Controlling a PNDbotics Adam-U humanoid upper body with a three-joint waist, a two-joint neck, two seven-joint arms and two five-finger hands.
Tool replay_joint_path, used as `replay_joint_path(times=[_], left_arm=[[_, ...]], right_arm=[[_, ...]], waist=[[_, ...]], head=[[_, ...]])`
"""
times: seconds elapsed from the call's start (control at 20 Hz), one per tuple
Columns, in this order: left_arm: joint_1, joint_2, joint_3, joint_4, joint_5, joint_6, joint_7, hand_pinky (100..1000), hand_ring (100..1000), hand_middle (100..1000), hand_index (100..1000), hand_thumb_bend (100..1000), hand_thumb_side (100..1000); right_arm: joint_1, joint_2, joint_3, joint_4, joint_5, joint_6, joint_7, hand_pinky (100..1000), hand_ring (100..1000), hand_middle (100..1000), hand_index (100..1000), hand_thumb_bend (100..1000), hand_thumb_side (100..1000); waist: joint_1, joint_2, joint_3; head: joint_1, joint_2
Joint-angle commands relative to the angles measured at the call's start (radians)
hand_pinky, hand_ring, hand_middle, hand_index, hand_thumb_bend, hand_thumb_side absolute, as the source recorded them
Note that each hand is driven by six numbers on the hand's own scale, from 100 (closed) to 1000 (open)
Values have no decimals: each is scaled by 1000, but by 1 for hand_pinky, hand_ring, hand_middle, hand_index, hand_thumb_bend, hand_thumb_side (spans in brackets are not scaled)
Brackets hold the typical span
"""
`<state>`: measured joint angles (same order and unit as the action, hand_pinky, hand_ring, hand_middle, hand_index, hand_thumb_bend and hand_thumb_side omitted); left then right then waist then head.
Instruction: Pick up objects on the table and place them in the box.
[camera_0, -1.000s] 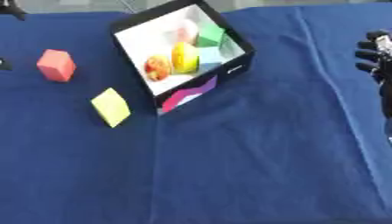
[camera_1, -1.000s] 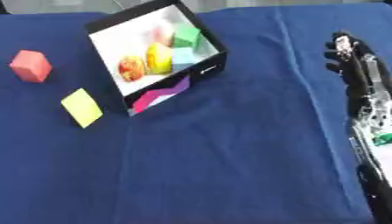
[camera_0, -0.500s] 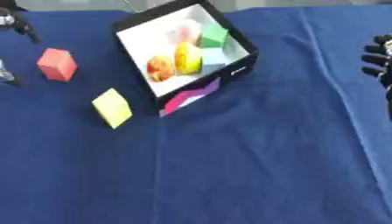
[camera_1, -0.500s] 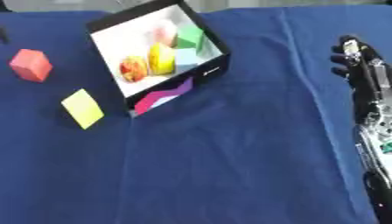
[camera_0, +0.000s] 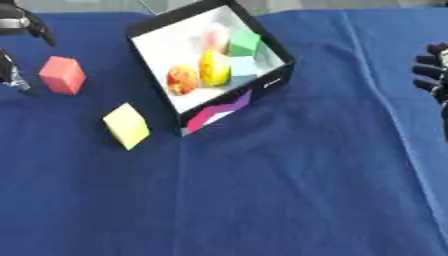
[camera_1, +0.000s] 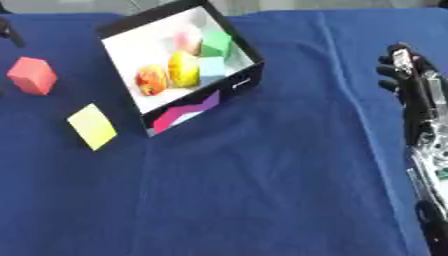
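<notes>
Box (camera_0: 262, 87), black, white inside, at 12 o'clock, holding green, yellow, orange pieces. Red cube (camera_0: 62, 75) at 10 o'clock; yellow block (camera_0: 127, 125) at 9 o'clock. Left hand (camera_0: 19, 30) beside cube, fingers spread, empty. Right hand (camera_1: 409, 80) at 3 o'clock, fingers relaxed.

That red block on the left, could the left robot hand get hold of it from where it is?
Probably yes. The left robot hand is at the left edge, right beside the red block, with only bare blue cloth between them. The box stands off on the block's other side.
</notes>
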<state>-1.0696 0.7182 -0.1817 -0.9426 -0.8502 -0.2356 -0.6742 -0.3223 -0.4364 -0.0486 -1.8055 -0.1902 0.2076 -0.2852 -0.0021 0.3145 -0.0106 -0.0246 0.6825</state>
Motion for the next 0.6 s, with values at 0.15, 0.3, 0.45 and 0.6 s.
replay_joint_path(times=[0.15,0.3,0.45,0.6], left_arm=[[-36,8,24,12,0,13,20,923,874,789,803,651,100],[-38,3,28,27,-16,20,15,924,877,795,802,665,100],[-39,0,34,41,-41,28,9,925,879,797,804,681,100],[-40,-4,44,57,-69,37,6,926,881,800,803,697,100]], right_arm=[[-16,-12,-3,-21,2,-1,3,837,824,755,842,100,797],[-21,-9,-2,-23,1,-2,4,837,824,755,842,100,797],[-25,-8,-2,-25,0,-2,4,836,824,755,841,100,797],[-29,-7,-1,-27,-2,-3,3,836,823,754,841,100,798]], waist=[[-12,-3,-7],[-12,2,-14],[-12,7,-19],[-12,11,-24]], head=[[6,-23],[9,-27],[8,-29],[7,-30]])
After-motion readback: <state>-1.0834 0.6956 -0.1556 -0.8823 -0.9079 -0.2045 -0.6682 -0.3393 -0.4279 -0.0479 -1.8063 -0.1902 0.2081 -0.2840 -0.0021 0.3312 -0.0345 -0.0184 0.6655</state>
